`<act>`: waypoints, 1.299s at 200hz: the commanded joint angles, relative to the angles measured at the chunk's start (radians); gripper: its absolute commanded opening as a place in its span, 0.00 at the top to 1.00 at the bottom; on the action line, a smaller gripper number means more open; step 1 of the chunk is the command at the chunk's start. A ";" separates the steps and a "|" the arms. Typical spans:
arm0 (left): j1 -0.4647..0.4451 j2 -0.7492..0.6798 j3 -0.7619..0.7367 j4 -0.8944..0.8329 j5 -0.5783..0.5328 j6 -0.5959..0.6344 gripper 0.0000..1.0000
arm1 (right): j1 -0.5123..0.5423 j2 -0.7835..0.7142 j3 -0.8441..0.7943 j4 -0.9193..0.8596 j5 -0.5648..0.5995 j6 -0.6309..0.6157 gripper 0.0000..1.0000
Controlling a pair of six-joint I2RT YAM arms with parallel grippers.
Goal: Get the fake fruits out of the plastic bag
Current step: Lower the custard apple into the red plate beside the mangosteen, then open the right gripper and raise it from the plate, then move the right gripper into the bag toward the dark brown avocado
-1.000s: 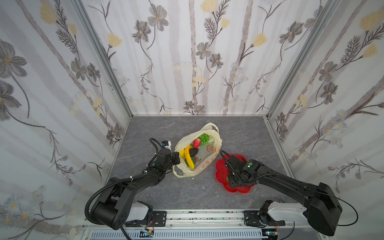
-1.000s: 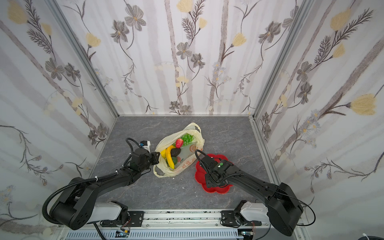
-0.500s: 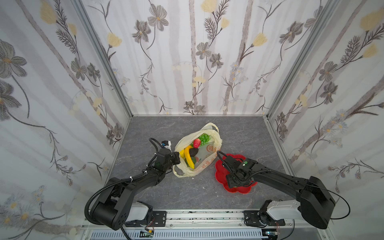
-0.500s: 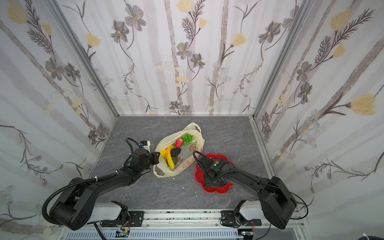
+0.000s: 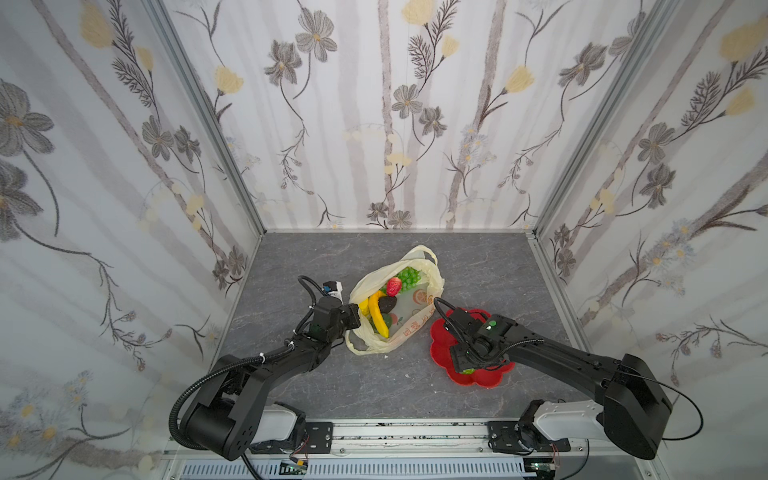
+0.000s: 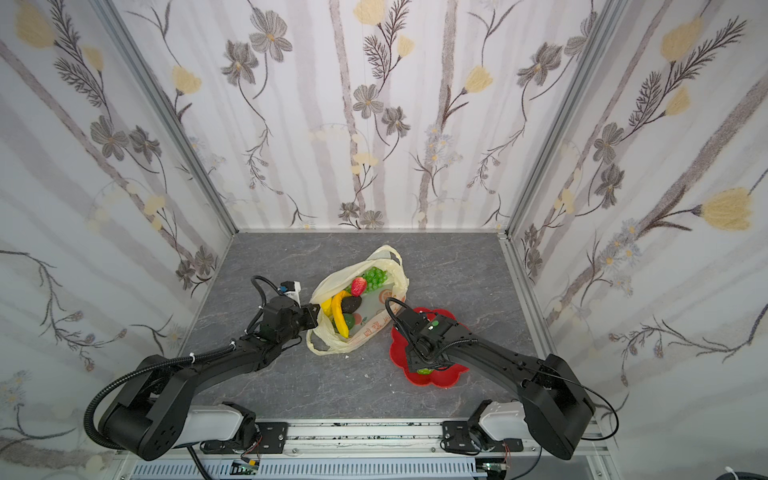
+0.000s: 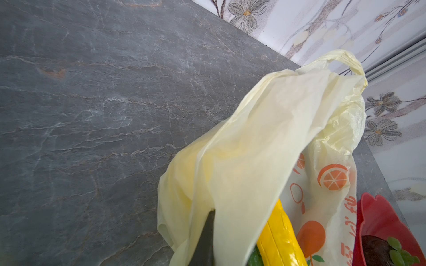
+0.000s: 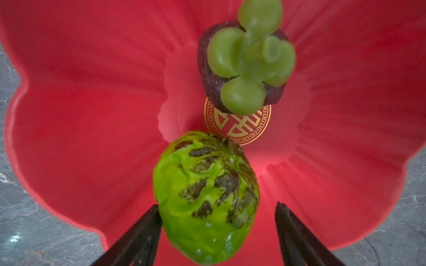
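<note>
Tabletop (image 5: 374, 374) grey-veined, left gripper (image 5: 356, 318) clenched on plastic bag (image 5: 415, 307) rim, banana (image 5: 377, 314), strawberry (image 5: 394, 286), grapes (image 5: 409, 277) inside (mouth gaping), right gripper (image 8: 217, 205) released, jaws wide astride custard apple (image 8: 205, 195), mangosteen (image 8: 242, 69) beside it, these 2 on red plate (image 8: 92, 115).

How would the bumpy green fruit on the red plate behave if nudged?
The green fruit is egg-shaped, so it may roll or rock. The plate has sloped sides that would probably keep it in. Its glossy skin looks slippery, though the bumps might aid grip.
</note>
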 commanded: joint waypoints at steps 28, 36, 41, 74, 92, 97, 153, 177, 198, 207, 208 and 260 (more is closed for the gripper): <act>0.001 0.003 0.006 0.025 0.002 -0.001 0.90 | 0.003 -0.029 0.048 -0.017 0.038 0.004 0.21; 0.000 0.003 0.005 0.026 0.002 -0.001 0.91 | 0.003 -0.039 0.059 -0.018 0.037 0.003 0.22; 0.000 0.004 0.006 0.025 0.002 -0.001 0.90 | 0.003 -0.044 0.067 -0.019 0.037 0.002 0.22; 0.000 0.005 0.006 0.026 0.002 -0.002 0.91 | 0.015 -0.088 0.135 0.034 0.033 -0.012 0.23; 0.000 0.006 0.006 0.026 0.004 -0.003 0.90 | 0.015 -0.092 0.186 0.121 0.025 -0.011 0.24; 0.000 0.007 0.007 0.026 0.004 -0.003 0.90 | 0.015 -0.087 0.200 0.153 0.022 -0.011 0.25; 0.000 0.020 0.010 0.026 0.011 -0.008 0.91 | -0.020 0.138 0.375 0.467 0.002 -0.006 0.25; 0.001 0.022 0.012 0.026 0.014 -0.010 0.92 | -0.069 0.290 0.455 0.541 -0.119 -0.006 0.26; 0.000 0.015 0.010 0.026 0.011 -0.008 0.92 | -0.072 0.406 0.528 0.548 -0.171 -0.006 0.27; 0.001 0.013 0.008 0.026 0.010 -0.008 0.92 | -0.072 0.443 0.543 0.560 -0.197 0.002 0.27; 0.001 0.012 0.008 0.026 0.010 -0.008 0.92 | -0.073 0.446 0.543 0.561 -0.200 0.003 0.27; -0.001 0.013 0.011 0.026 0.016 -0.011 0.93 | -0.076 0.575 0.544 0.651 -0.270 0.078 0.27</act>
